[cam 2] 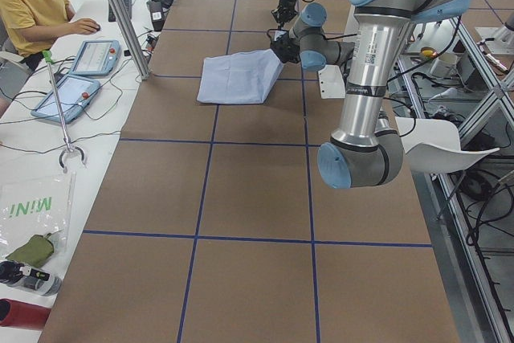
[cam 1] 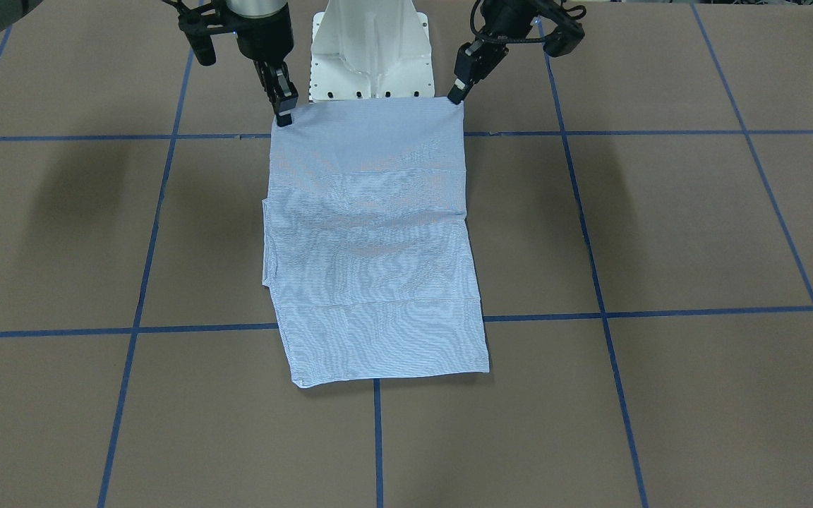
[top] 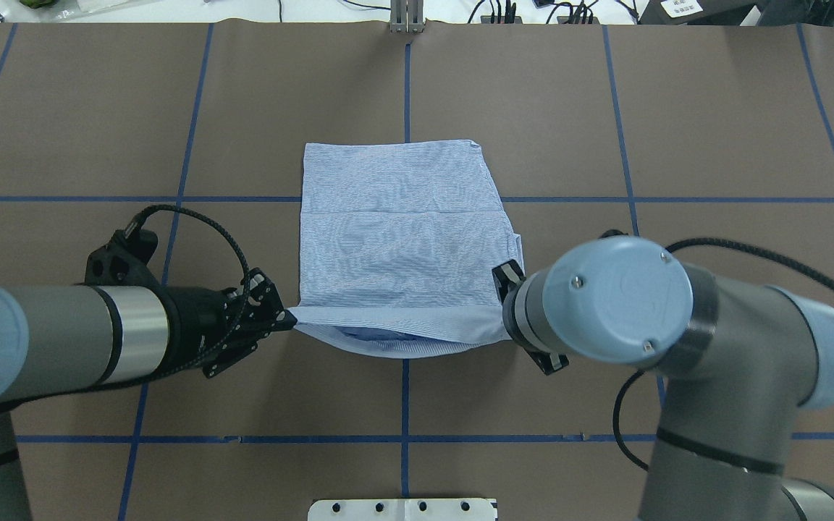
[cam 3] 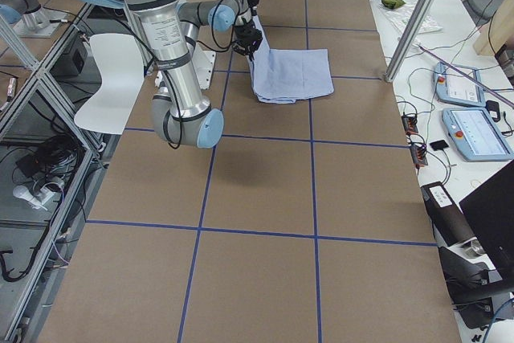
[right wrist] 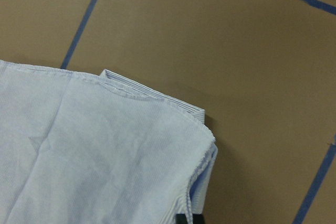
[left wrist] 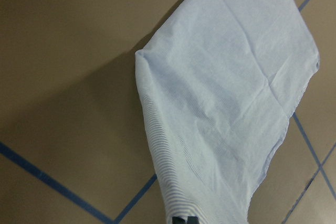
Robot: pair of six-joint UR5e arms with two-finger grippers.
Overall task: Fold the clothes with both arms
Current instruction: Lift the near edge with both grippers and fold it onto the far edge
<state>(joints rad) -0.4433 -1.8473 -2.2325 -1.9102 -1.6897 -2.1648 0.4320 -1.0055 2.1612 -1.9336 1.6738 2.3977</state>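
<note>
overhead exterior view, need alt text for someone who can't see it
A folded light blue striped shirt lies on the brown table, its robot-side edge lifted. The left gripper pinches that edge's left corner; the right gripper, mostly hidden under the right arm, is at the right corner.
</note>
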